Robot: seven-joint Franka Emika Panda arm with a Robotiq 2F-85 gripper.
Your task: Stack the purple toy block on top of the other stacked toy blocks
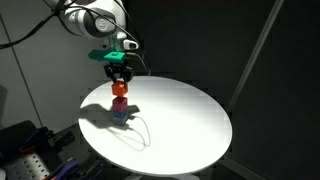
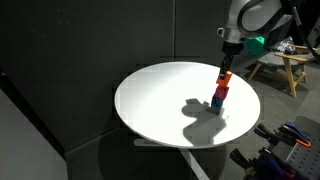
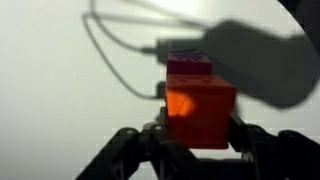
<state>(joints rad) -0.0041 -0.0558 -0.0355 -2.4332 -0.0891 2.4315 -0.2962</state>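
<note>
The claw [image 1: 119,80] squeezes the orange block [image 1: 119,90] between its fingers, holding it just over the pink and blue pile [image 1: 120,108], left of middle on the white surface [image 1: 190,120]. The block looks a bit off to one side, so letting go could tip it and topple everything.

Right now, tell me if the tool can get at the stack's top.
Likely yes. The tool holds the orange block directly above the pink block, which sits on the blue block. Nothing stands between them, though I cannot tell whether orange and pink already touch.
</note>
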